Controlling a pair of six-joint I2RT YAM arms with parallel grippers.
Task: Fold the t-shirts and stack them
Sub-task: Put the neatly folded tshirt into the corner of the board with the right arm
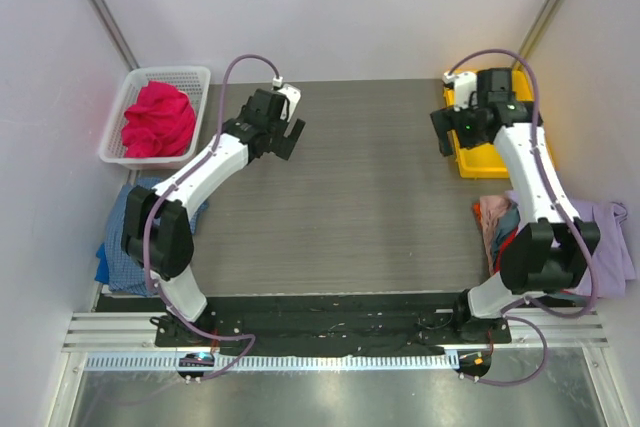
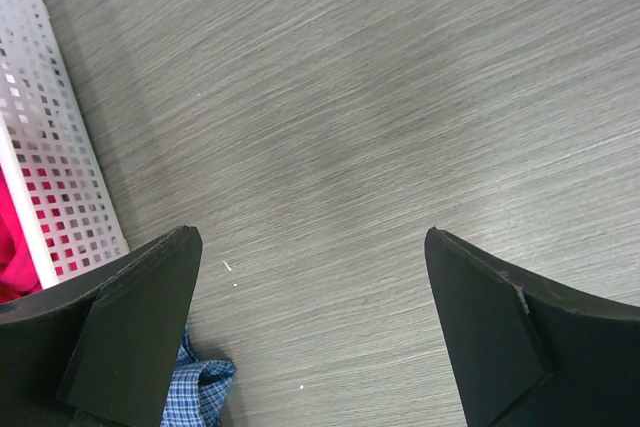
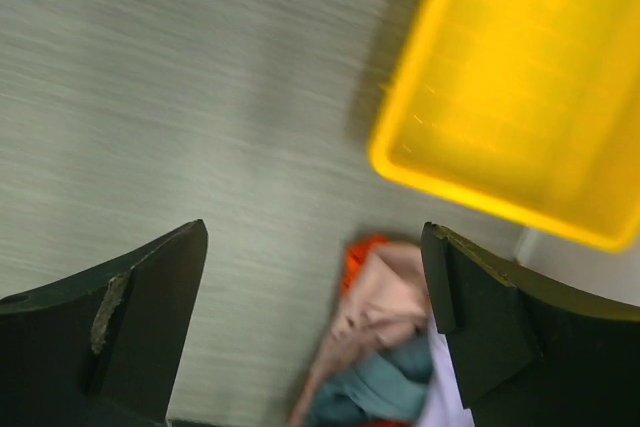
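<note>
Garments first: none of the t-shirts is folded or stacked, and none lies on the open middle of the grey wood-grain table. The crumpled magenta-pink t-shirt sits in the white mesh plastic basket at the far left. The blue checked t-shirt is bunched at the left table edge, partly under the left arm. The large lavender-purple t-shirt lies at the right edge, partly behind the right arm, touching a heap of red, peach and teal cloth. The yellow plastic tray lies just beyond that heap.

You have the left gripper above bare table near the basket, jaws spread wide, nothing between them. The right gripper hangs beside the tray, jaws likewise wide apart and empty.

Risks, in my judgement:
- The right-hand heap is tangled, so a pinch there may lift two garments together.
- A grab at the pink shirt may snag the mesh and drag the basket.
- Either edge shirt could slide off the table if pulled outward.
</note>
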